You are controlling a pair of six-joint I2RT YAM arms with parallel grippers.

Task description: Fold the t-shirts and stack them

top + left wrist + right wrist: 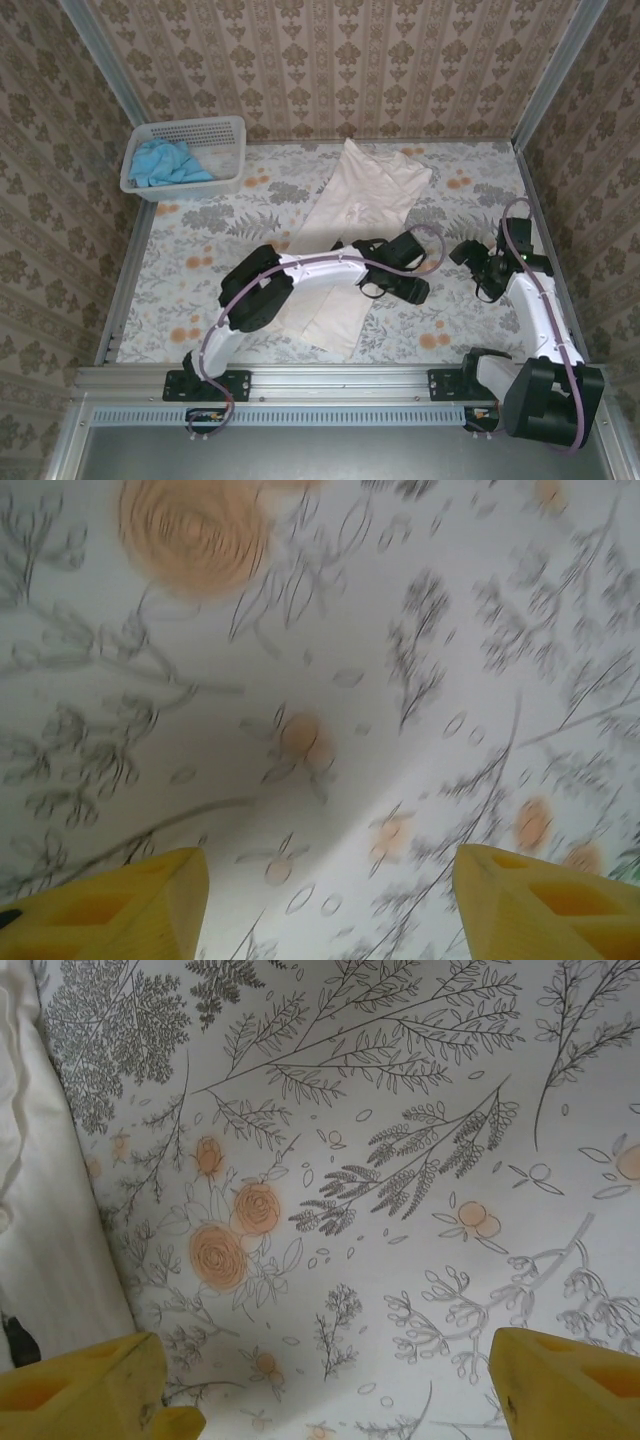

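Two shirts are my job: on the flowered table (pixel 220 232) the big cream-white t-shirt (pixel 362 195) lies as a long narrow strip from far centre toward the near edge, seemingly already folded lengthwise. The white basket (pixel 190 122) in the far left corner holds the crumpled sky-blue t-shirt (pixel 165 160). My left gripper (pixel 325 865) hangs just right of the strip and my right gripper (pixel 322 1360) farther right, both spread wide over bare tablecloth; I judge the strip's far end comes next for my grippers, with the crosswise fold still to be done.
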